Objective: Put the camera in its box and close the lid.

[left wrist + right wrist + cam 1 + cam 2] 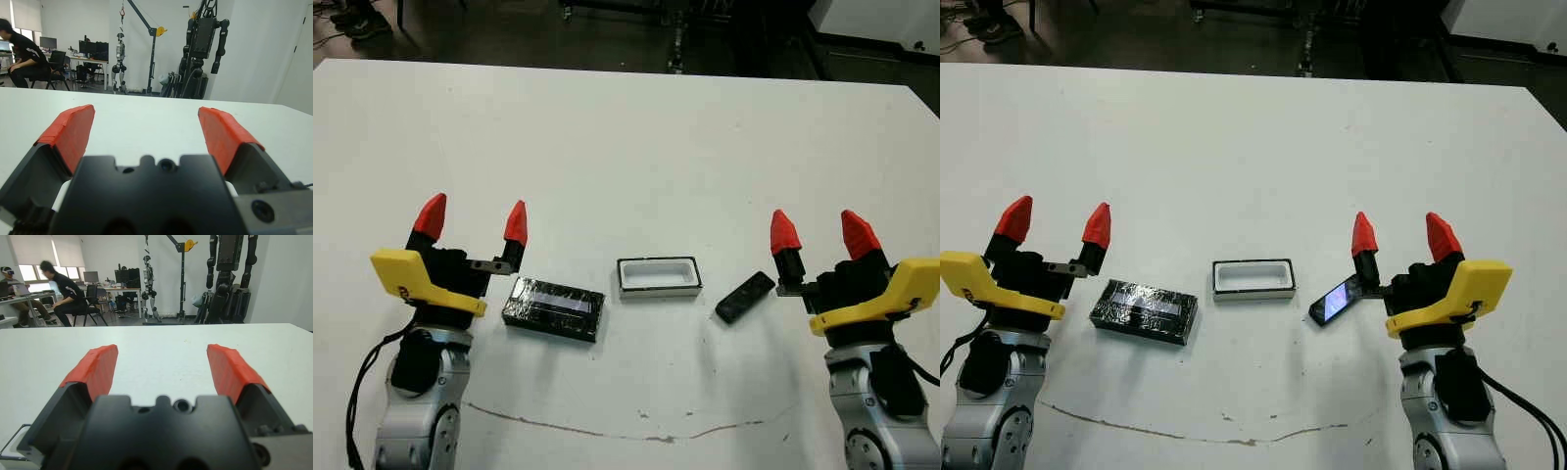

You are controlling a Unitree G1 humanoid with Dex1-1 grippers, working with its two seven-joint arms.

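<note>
**Three pieces in a row, both grippers empty**

While both arms sit at the near edge of the white bench (626, 137), the task's three pieces lie in a row between them. The box (657, 277) is in the middle, its white-lined cavity facing up and empty, its long side running left to right. To its left, apart from it, lies the lid (554, 308), flat on the bench, glossy black with a pale stripe along its top face, turned slightly so its right end sits nearer. To the right of the box, apart from it, the camera (745, 297) lies flat at an angle, its far end pointing right toward the right arm.

The left gripper (473, 221) is raised just left of the lid, its red-tipped fingers (72, 130) spread wide with nothing between them; its inner finger stands just beyond the lid's left end. The right gripper (820, 234) is likewise raised with its fingers (95, 366) wide apart and empty; its inner finger stands just beside the camera's far end, and I cannot tell whether they touch.

A thin brownish line (607, 431) marks the bench surface near the front edge. Beyond the bench, the wrist views show a person seated (66, 293) at a desk and robot frames standing on the room floor.
</note>
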